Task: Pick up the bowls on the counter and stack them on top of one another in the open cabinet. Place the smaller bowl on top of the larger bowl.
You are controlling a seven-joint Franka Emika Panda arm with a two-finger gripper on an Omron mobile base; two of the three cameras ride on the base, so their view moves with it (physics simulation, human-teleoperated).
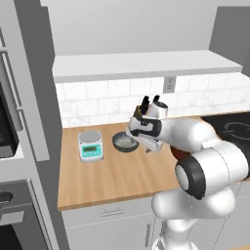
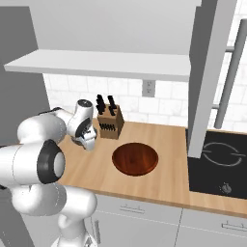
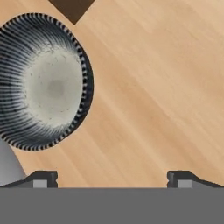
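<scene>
The hand (image 3: 112,177) hovers empty over the wooden table (image 1: 122,176) with its fingers spread wide, just beside the small grey bowl (image 1: 125,142), which sits next to the white scale (image 1: 91,145), while the wide brown bowl (image 2: 135,158) rests further right near the knife block (image 2: 110,123).

No text, brand or number can be read anywhere. The kitchen scale (image 1: 91,145), on the bench just left of the smaller bowl (image 1: 125,142), has a pale green display with dark marks too small to make out. The cooktop (image 2: 219,166) carries only white ring markings, no lettering.
</scene>
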